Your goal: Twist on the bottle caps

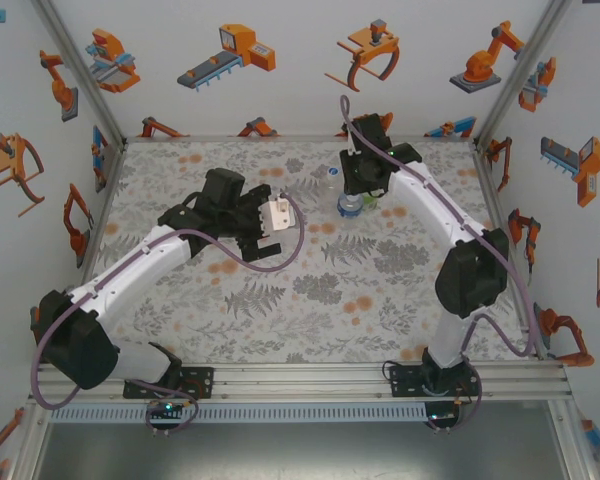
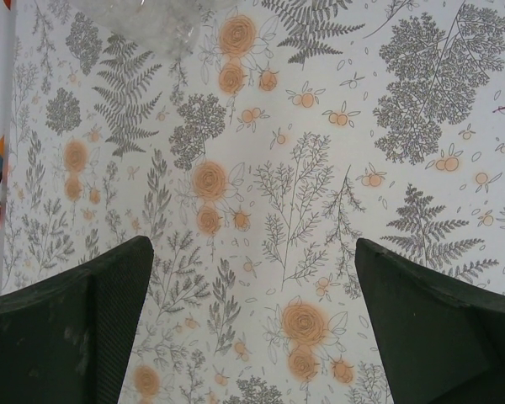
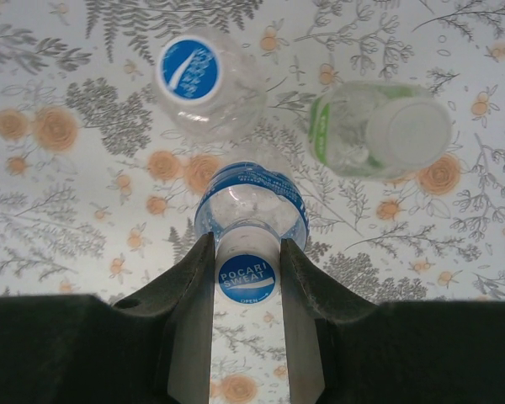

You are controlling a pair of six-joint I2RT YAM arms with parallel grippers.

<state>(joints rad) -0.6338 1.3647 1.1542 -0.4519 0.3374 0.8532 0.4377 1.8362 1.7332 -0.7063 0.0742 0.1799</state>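
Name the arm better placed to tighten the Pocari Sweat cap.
Right: the right end effector grips the blue cap atop the blue-labelled bottle. The left end effector hangs open over the table.

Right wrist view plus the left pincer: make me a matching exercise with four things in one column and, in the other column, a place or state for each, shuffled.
Things:
1. green-labelled bottle
2. blue-labelled bottle
3. unlabelled clear bottle
4. left pincer

States:
A. open, holding nothing
B. its Pocari Sweat cap is pinched by the right pincer
C. wears the white cap
D. upper left in the right wrist view, topped by the blue swirl cap

Pairs: 1-C, 2-B, 3-D, 4-A
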